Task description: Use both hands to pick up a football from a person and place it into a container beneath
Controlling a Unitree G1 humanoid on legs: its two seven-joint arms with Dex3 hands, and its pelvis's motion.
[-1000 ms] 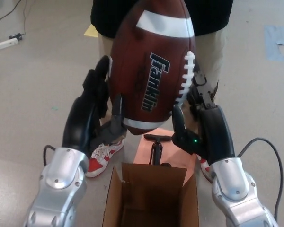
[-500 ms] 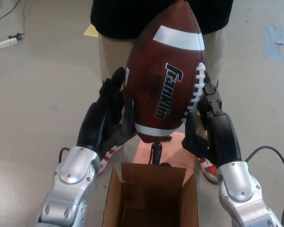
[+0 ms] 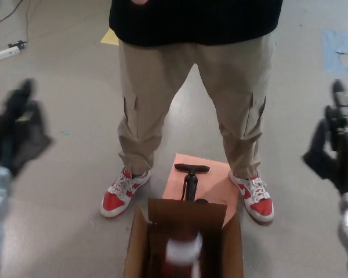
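Now released: football (image 3: 182,255), clamped between both hands half a second ago, sits blurred inside cardboard box (image 3: 220,231). Left hand (image 3: 17,124) and right hand (image 3: 333,147) swung wide of box, fingers spread, empty. Placement looks done.

my hands (image 3: 17,130) black | football (image 3: 182,255) brown, white stripe | box (image 3: 232,249) tan | person's shoes (image 3: 123,194) red-white | trousers (image 3: 156,92) khaki
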